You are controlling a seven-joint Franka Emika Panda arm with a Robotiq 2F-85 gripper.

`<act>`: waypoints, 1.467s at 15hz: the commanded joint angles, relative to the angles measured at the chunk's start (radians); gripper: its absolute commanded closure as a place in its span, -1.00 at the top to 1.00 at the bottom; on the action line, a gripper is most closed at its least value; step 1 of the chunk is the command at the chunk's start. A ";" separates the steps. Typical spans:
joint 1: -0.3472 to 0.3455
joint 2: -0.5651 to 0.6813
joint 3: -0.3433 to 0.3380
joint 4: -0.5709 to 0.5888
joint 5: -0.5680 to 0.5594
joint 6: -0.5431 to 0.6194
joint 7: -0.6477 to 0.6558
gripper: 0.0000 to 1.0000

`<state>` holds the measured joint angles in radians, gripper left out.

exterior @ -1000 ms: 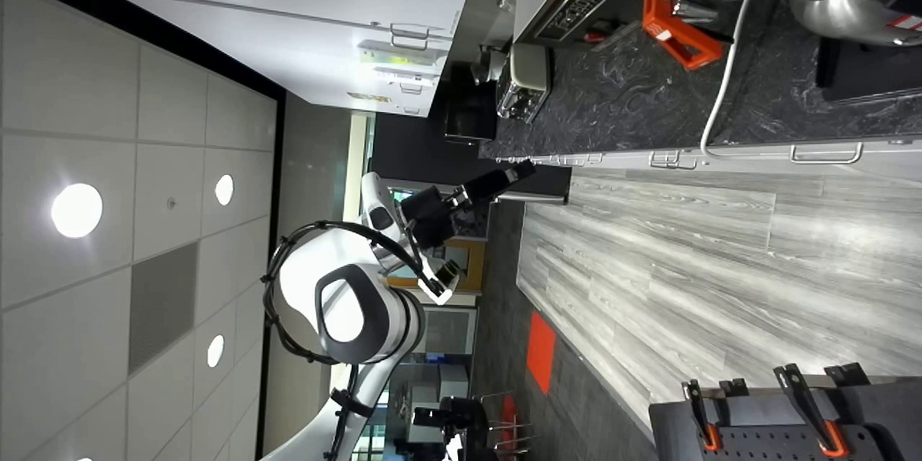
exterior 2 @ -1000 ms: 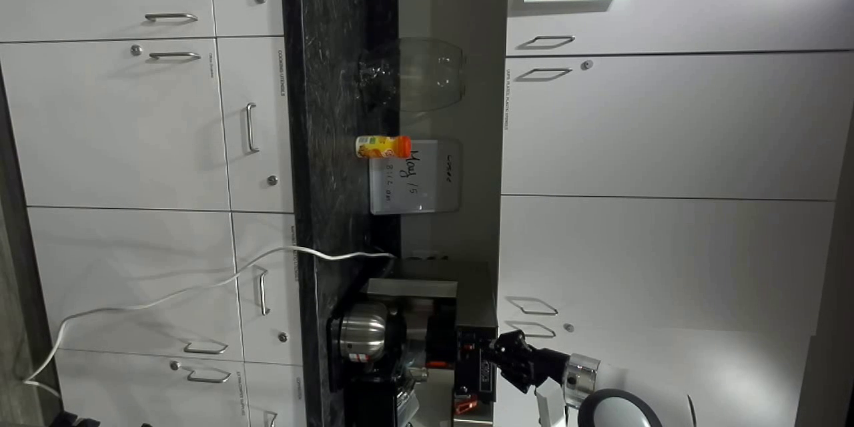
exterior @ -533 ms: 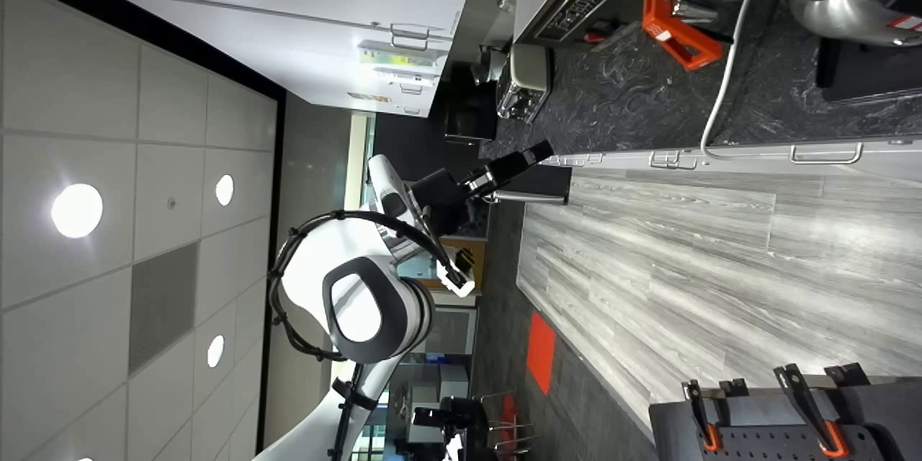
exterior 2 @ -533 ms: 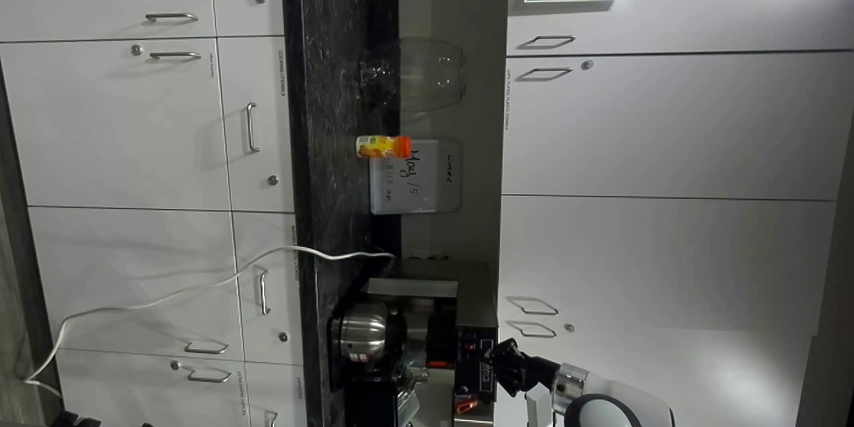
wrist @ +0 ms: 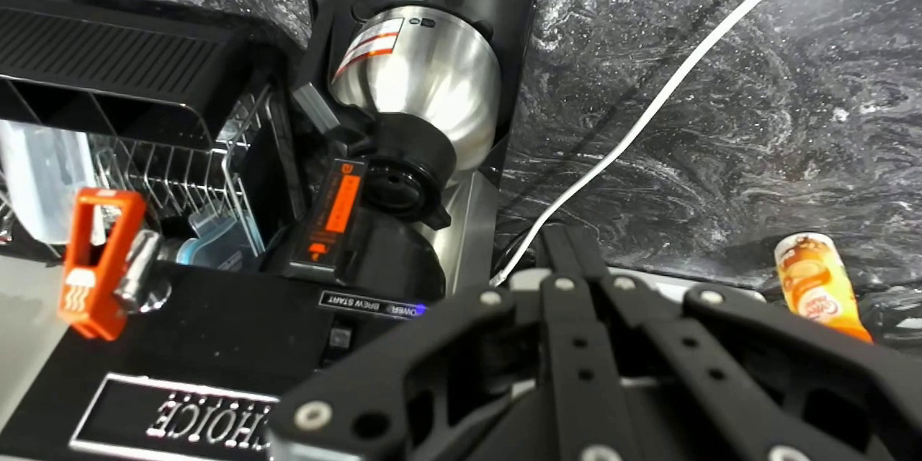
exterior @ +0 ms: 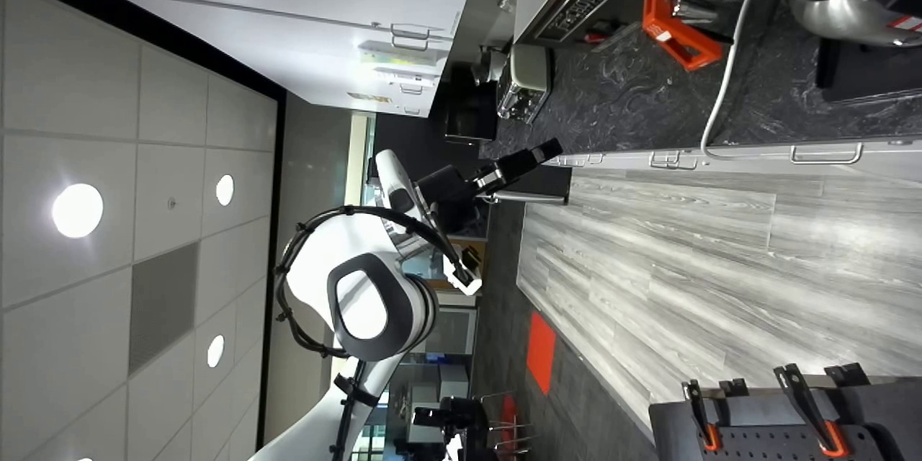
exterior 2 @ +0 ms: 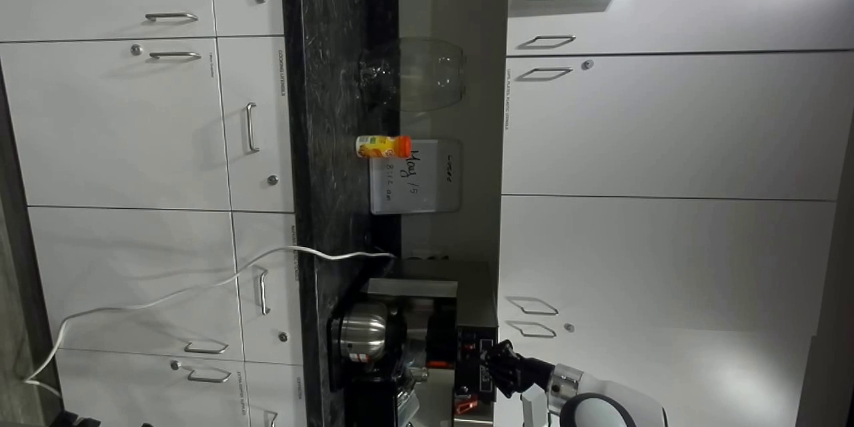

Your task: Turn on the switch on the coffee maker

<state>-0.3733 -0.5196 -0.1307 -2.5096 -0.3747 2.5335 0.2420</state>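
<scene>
The black coffee maker [wrist: 230, 335] with the CHOICE plate fills the lower left of the wrist view; it shows in both exterior views [exterior: 569, 11] [exterior 2: 475, 297]. Its front strip reads BREW START and POWER, with a blue power light [wrist: 421, 310] lit. A small dark switch [wrist: 340, 337] sits by the BREW START label; the panel near POWER is partly hidden by my gripper. My gripper [wrist: 573, 248] is shut with nothing between the fingertips. In an exterior view its tips [exterior 2: 488, 355] overlap the control panel; contact cannot be told. It also shows in an exterior view [exterior: 555, 148].
A steel carafe [wrist: 439, 79] stands under the brewer. An orange-handled hot water tap [wrist: 97, 263] sticks out in front. A dish rack [wrist: 180, 166], a white cord [wrist: 634, 130] and a yellow creamer bottle [wrist: 817, 281] are on the counter. Wall cabinets [exterior 2: 667, 267] are above.
My gripper has moved toward the coffee maker: right and slightly up in an exterior view, left toward the panel in an exterior view. The motion is smaller in the last half second.
</scene>
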 commanded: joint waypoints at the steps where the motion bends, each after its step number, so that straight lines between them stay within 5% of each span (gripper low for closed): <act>1: -0.050 0.045 0.026 0.044 -0.007 0.013 0.059 -0.99; 7: -0.084 0.124 0.017 0.134 0.000 -0.003 0.132 -0.99; 22: -0.042 0.283 -0.054 0.272 0.039 -0.009 0.092 -0.99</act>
<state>-0.4338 -0.2721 -0.1640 -2.2833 -0.3609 2.5336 0.3425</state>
